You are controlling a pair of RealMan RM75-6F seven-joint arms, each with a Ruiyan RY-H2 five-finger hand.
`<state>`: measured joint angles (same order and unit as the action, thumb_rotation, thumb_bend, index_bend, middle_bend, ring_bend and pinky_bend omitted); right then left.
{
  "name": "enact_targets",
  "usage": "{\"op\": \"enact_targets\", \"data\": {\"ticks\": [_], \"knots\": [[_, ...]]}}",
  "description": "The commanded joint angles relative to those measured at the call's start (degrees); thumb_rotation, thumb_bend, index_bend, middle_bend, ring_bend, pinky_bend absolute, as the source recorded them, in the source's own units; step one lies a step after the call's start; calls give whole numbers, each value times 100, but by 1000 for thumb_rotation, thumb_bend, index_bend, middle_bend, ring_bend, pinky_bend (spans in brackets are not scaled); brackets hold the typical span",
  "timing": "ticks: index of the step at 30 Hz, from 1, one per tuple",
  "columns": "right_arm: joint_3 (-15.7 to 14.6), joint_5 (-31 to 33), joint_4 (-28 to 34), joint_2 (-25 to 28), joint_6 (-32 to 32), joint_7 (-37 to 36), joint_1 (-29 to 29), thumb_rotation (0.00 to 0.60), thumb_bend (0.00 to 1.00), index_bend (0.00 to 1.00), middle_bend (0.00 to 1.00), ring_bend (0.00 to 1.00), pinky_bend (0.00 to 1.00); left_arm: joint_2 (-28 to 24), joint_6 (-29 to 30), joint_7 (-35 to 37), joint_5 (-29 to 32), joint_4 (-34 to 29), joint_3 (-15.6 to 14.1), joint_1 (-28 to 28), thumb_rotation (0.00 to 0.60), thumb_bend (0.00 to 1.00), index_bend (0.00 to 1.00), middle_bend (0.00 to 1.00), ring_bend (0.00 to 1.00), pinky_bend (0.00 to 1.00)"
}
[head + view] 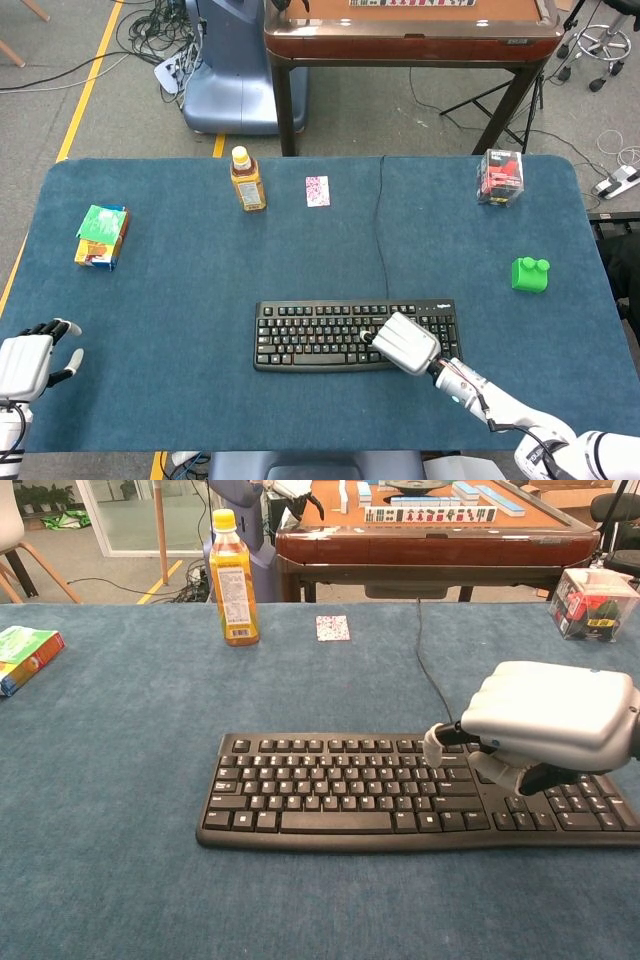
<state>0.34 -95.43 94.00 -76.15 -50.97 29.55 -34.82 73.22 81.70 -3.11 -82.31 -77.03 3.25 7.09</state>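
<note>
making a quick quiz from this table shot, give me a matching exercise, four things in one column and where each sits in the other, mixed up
Things:
1. bottle
2. green block
3. snack box
4. right hand

Places, as the head view shows them:
A. over the right part of the keyboard
B. near the table's left edge
C. at the far side of the table, just left of the small card
D. near the table's right edge, nearer than the clear box

Pairs: 1-C, 2-D, 3-B, 4-A
</note>
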Motion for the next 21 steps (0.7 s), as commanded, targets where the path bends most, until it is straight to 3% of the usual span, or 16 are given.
{"op": "enact_targets", "data": {"ticks": [1, 21], "knots": [[-20, 37, -24, -19, 7, -1, -18, 600, 777, 332, 960, 971, 1000, 5, -24, 9, 31, 44, 9, 0, 600, 321, 447, 404, 416, 469], [-363, -123, -238, 49, -104, -585, -70, 600, 777, 333, 960, 970, 1000, 80, -233, 241, 210, 395, 70, 50, 600, 321, 451, 404, 416, 470]]}}
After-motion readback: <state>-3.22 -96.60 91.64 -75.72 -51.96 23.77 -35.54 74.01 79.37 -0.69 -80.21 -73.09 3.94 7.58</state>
